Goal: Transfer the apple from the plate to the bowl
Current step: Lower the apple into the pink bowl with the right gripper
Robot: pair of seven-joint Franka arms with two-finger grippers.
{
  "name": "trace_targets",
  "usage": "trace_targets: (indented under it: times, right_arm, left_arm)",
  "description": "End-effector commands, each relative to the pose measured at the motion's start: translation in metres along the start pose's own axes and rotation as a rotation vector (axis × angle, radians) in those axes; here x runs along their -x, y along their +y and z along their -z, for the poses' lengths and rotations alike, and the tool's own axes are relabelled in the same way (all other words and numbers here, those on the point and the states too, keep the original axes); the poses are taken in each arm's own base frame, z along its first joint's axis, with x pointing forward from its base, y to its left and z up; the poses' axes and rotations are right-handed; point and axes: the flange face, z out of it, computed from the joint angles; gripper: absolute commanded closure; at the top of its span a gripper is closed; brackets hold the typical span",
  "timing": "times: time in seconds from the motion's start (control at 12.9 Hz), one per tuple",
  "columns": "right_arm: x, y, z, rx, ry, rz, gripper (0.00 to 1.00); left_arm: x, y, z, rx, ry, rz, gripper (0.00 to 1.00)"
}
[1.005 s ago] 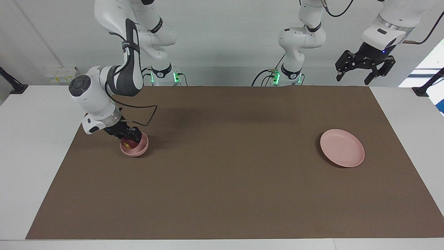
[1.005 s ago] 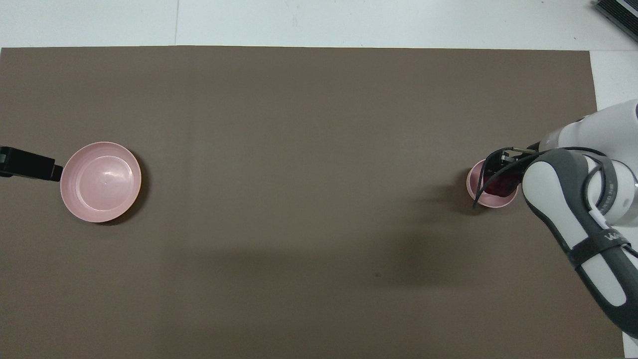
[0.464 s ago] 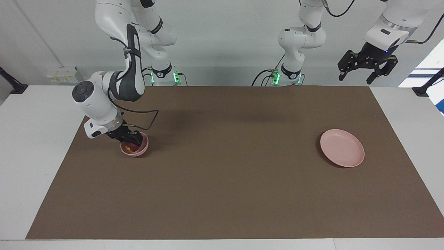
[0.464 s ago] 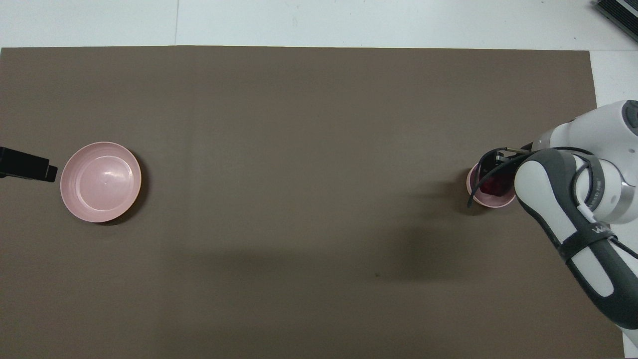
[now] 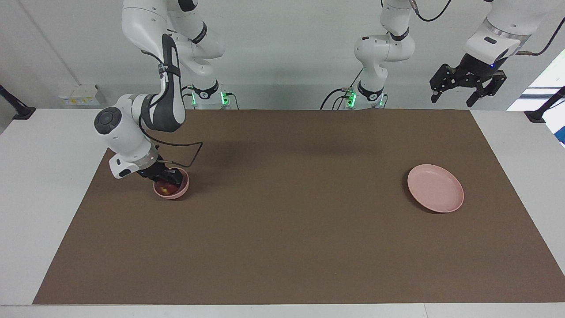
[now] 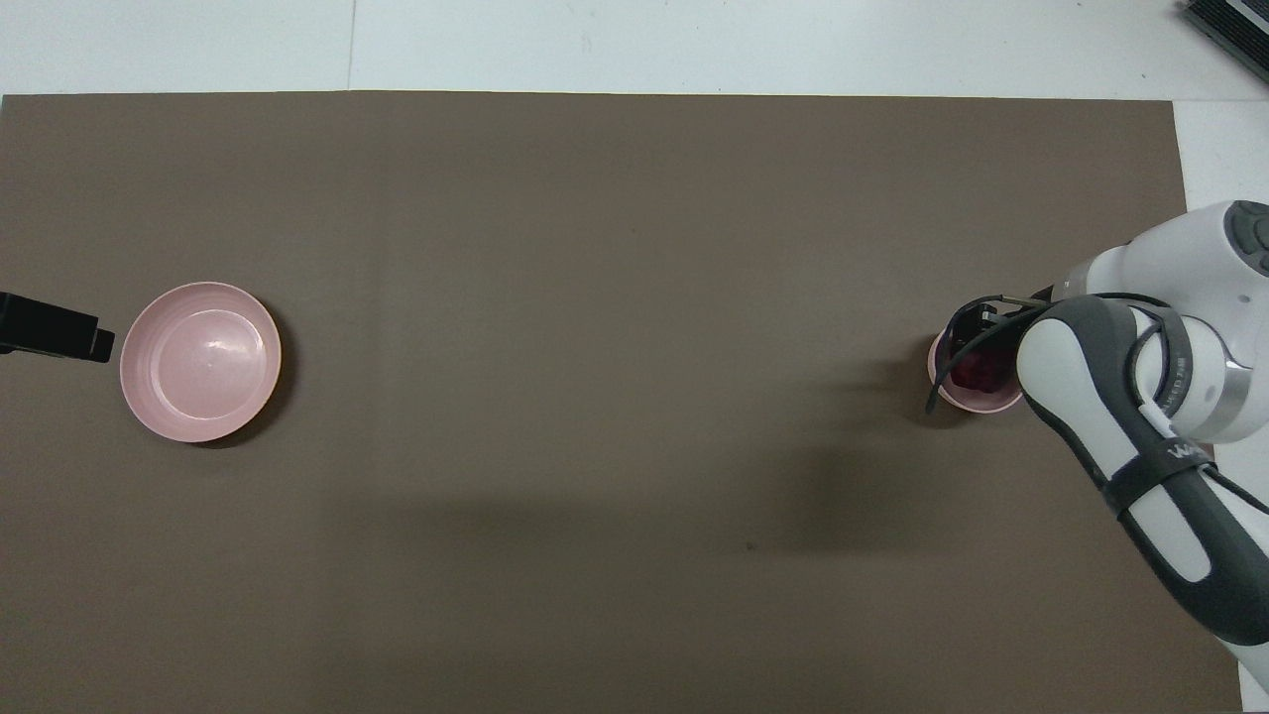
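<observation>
The dark red apple [image 5: 164, 190] lies in the small pink bowl [image 5: 177, 192] at the right arm's end of the table. It also shows in the overhead view [image 6: 977, 370], inside the bowl [image 6: 977, 403]. My right gripper [image 5: 166, 178] is closed on the apple, its fingers down over the bowl's rim nearest the robots. The flat pink plate [image 5: 435, 194] sits bare at the left arm's end and also shows in the overhead view [image 6: 201, 361]. My left gripper [image 5: 459, 95] is open and waits high in the air; its tip [image 6: 55, 332] shows beside the plate.
A brown mat [image 5: 282, 229] covers the table, with white table edge around it. A black cable [image 5: 190, 152] loops from the right wrist over the mat beside the bowl.
The apple has sunk lower into the bowl and is still held by the right gripper. The right wrist has moved down slightly. The left gripper has stayed at the same height.
</observation>
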Motion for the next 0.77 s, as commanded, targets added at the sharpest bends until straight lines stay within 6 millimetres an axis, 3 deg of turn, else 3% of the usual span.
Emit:
trace_targets:
  times: [0.0,0.08,0.23,0.31,0.39,0.54,0.62,0.7]
  right_arm:
    - [-0.0037,0.0021,-0.0067,0.018,0.008,0.018,0.97]
    - [-0.0037,0.0021,-0.0067,0.018,0.008,0.018,0.86]
    - [-0.0036,0.0021,-0.0068,0.017,0.007,0.014,0.5]
    - [-0.0039,0.0019,-0.0061,0.017,0.008,0.014,0.37]
    - [-0.0041,0.0018,-0.0056,0.017,0.008,0.014,0.3]
    - [-0.0047,0.0016,-0.0043,0.017,0.009,0.015,0.06]
    - [-0.0046,0.0017,-0.0053,0.017,0.007,0.014,0.0]
    - [-0.0042,0.0016,-0.0043,0.017,0.003,0.013,0.0]
  left_arm:
    - [0.0039,-0.002,0.0044,-0.014,-0.009,0.0,0.0]
    - [0.0039,-0.002,0.0044,-0.014,-0.009,0.0,0.0]
    - [0.004,-0.0028,0.0044,-0.014,-0.009,0.002,0.0]
    - [0.0039,-0.0028,0.0045,-0.014,-0.007,0.002,0.0]
    - [0.004,-0.0028,0.0044,-0.014,-0.009,0.002,0.0]
    - [0.004,-0.0028,0.0044,-0.014,-0.009,0.002,0.0]
    - [0.0044,-0.0027,0.0053,-0.014,-0.006,0.002,0.0]
    - [0.0046,-0.0026,0.0052,-0.014,-0.007,0.002,0.0]
